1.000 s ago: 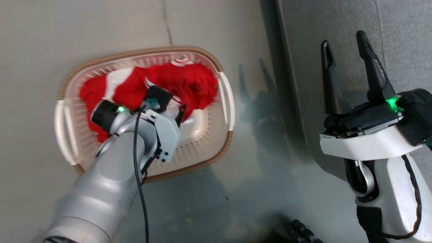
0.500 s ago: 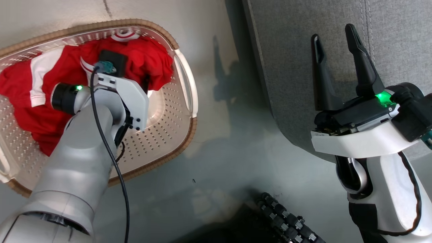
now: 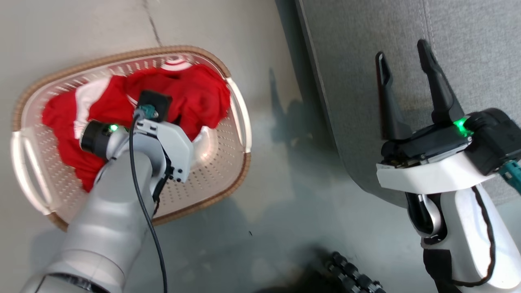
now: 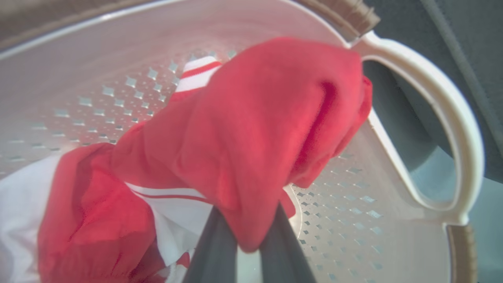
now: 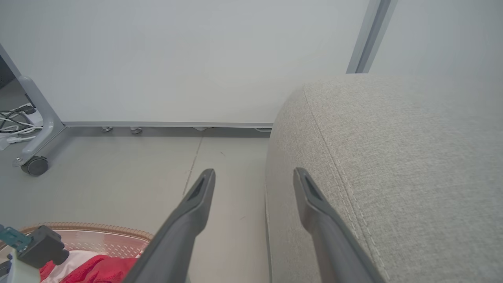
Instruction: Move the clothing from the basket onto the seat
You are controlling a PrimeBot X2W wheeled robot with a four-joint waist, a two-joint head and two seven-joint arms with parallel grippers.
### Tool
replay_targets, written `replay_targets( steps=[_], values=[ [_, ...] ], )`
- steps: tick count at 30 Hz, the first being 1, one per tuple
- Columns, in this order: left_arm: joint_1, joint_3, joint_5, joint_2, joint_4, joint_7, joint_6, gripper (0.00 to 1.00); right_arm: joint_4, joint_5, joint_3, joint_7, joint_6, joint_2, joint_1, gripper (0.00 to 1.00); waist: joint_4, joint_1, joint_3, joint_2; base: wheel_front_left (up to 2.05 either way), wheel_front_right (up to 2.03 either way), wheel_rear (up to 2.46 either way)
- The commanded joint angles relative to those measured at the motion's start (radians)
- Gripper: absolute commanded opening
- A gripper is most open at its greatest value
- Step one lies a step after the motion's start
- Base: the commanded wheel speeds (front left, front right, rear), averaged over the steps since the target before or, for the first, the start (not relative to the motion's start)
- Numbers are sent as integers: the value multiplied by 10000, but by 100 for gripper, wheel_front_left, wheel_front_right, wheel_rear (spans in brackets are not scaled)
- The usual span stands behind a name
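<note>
The clothing (image 3: 199, 95) is a heap of bright red fabric with white panels lying in the cream perforated basket (image 3: 122, 55) on the floor. My left arm reaches down into the basket. In the left wrist view my left gripper (image 4: 247, 222) is shut on a fold of the red clothing (image 4: 255, 129), with the basket's handle (image 4: 452, 118) beyond it. My right gripper (image 3: 402, 51) stands open and empty over the edge of the grey seat (image 3: 468, 40). The right wrist view shows the right gripper (image 5: 254, 173) open between floor and seat (image 5: 393, 157).
The basket stands on pale grey floor left of the seat, with a strip of floor between them. A metal frame leg with a caster (image 5: 35, 165) and cables (image 5: 15, 118) stand by the white wall. My base's black wheel (image 3: 354, 276) shows at the bottom.
My left gripper has gone from open to shut on the red fabric inside the basket. The head camera has shifted, so the basket's place in the picture differs. The right gripper stays open.
</note>
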Motion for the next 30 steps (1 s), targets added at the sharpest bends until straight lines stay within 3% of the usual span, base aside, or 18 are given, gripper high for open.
replay_targets(
  steps=[1, 7, 15, 30],
  values=[
    [100, -36, -87, 33, -99, -153, -58, 0, 42, -101, -20, -71, 16, -31, 96, 100, 502, 0, -622, 0, 0, 0, 0],
    [1372, -648, -671, -12, -1373, -1004, -445, 0, 457, -481, 85, -15, 9, -304, 574, 100, 1438, 0, -2141, 0, 0, 0, 0],
    [2316, -665, -1564, -27, -3340, -1354, -168, 0, 430, -618, -289, 458, 9, -598, 1200, 100, 2498, 0, -3507, 0, 0, 0, 0],
    [4525, 1193, -913, 557, -8788, -1366, 506, 0, 185, -635, -814, 1270, 9, -615, 2406, 100, 3224, 0, -5738, 0, 0, 0, 0]
  ],
)
